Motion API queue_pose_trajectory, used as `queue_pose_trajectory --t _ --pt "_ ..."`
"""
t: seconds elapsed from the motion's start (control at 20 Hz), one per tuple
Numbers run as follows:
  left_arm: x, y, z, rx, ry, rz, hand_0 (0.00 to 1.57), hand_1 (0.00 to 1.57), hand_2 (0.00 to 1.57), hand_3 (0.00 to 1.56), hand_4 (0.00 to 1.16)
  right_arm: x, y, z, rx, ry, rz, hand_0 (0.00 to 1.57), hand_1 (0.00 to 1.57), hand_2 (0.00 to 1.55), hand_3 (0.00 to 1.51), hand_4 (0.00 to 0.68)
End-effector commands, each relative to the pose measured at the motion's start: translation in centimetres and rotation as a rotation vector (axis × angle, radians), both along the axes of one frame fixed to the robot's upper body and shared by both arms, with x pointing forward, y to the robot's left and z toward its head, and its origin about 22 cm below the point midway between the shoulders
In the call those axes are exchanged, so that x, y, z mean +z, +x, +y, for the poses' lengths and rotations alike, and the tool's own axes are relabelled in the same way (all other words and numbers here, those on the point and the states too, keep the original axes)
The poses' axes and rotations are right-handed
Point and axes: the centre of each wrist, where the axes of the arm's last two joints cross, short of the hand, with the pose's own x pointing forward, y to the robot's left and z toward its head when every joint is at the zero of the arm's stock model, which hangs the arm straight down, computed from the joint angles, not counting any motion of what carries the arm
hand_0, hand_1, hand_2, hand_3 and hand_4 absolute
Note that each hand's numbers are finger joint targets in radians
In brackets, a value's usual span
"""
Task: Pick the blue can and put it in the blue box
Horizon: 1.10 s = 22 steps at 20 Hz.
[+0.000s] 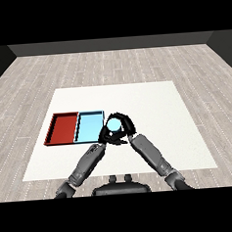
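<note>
Carrying now: right hand [124, 128] fingers curled round light blue cylindrical can [114, 123], left hand [106, 135] fingers indistinct, next shifting left over shallow light blue tray [88, 121].

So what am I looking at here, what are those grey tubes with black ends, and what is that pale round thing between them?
You are seeing through the robot's head, looking down across a white table. The grey tubes are its forearms, each ending in a black hand. The right hand is curled round a blue can, seen from above, so its top looks like a pale disc. The left hand is pressed close beside it; I cannot tell what its fingers are doing. Just left of the can lie two shallow trays side by side: a light blue tray and, further left, a red tray.
</note>
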Motion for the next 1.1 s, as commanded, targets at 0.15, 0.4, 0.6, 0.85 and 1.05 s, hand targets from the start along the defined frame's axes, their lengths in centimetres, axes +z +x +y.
queue_pose_trajectory --t 0.15,0.4,0.6,0.85,1.05 --pt "-1.1 -0.4 0.0 0.01 0.027 -0.05 0.0 0.0 0.0 0.0 0.17 0.8 0.5 0.2 0.037 -0.027 -0.003 1.32 1.32 1.43 1.4 0.617" --pt "1.9 2.6 -1.2 0.091 0.231 -0.087 0.45 0.45 0.56 0.41 0.28 0.5 -2.0 2.6 0.083 -0.024 -0.006 1.45 1.45 1.46 1.39 0.595" --pt "0.7 2.0 -0.1 0.076 0.432 -0.157 0.45 0.45 0.6 0.0 0.19 1.2 -1.8 4.3 0.09 -0.024 -0.026 1.46 1.46 1.47 1.4 0.596" --pt "0.8 1.1 -1.4 0.159 0.151 -0.094 0.45 0.45 0.65 0.35 0.72 0.3 -1.7 4.0 0.094 -0.002 -0.022 1.45 1.45 1.45 1.4 0.598" --pt "-0.3 -0.5 -1.4 0.18 0.2 -0.088 0.81 0.81 0.85 0.72 0.69 0.3 -2.0 4.0 0.098 0.001 -0.011 1.44 1.44 1.45 1.39 0.602"
